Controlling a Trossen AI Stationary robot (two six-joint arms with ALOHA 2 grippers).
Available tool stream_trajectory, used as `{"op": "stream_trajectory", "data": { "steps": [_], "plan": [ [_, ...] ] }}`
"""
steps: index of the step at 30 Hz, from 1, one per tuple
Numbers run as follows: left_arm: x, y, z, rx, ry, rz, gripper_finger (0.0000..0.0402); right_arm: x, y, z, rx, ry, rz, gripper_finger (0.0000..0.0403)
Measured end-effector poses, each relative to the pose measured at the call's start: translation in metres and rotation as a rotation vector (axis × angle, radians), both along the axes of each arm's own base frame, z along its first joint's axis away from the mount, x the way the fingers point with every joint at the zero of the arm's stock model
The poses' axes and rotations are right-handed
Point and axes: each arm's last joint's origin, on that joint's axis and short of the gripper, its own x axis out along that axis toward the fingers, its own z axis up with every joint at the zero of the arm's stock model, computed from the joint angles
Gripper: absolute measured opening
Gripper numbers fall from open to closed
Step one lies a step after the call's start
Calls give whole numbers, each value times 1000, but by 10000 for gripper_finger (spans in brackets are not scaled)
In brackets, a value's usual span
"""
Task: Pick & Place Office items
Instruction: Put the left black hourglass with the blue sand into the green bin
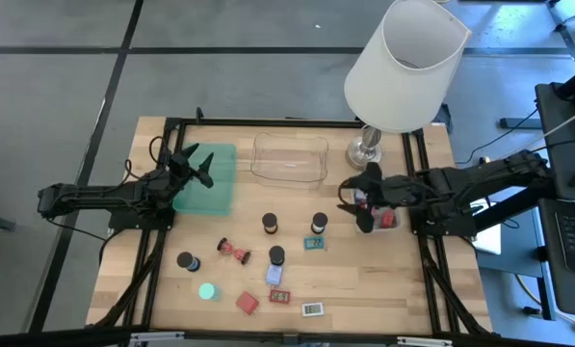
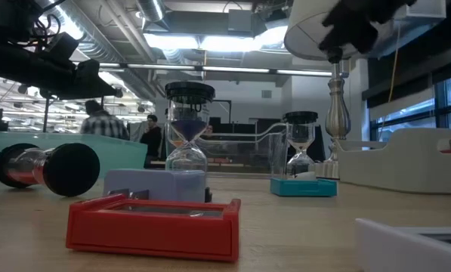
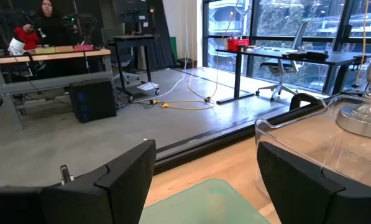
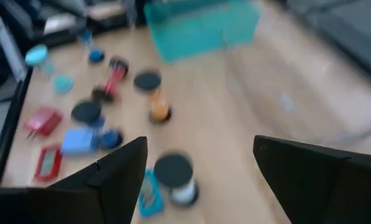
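The office items lie scattered on the near half of the table: black-capped cylinders (image 1: 270, 224) (image 1: 318, 224) (image 1: 276, 255) (image 1: 187, 261), a red one lying on its side (image 1: 232, 251), a green disc (image 1: 207, 290), a red block (image 1: 247, 302), a blue block (image 1: 274, 275) and flat labelled rectangles (image 1: 312, 309). My left gripper (image 1: 198, 166) hovers open over the green tray (image 1: 210, 188); the left wrist view shows its fingers (image 3: 205, 149) spread above the tray's surface (image 3: 216, 199). My right gripper (image 1: 354, 205) hangs open in the air, right of the cylinders and above the table (image 4: 199, 146).
A clear tray (image 1: 289, 157) sits at the far middle, with the lamp's base (image 1: 367, 149) and big white shade (image 1: 403, 67) to its right. A grey tray holding a red bit (image 1: 388, 220) lies under my right arm. Bare wood shows between the trays and the items.
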Motion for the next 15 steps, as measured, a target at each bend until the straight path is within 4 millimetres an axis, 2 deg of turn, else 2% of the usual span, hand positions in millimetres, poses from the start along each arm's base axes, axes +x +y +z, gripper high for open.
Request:
{"op": "stream_trajectory", "data": {
  "steps": [6,15],
  "plan": [
    [0,0,0,0,0,1,279,8,3,11,-141,-131,-67,286],
    [0,0,0,0,0,0,279,21,7,6,-122,-153,-81,285]
  ]
}}
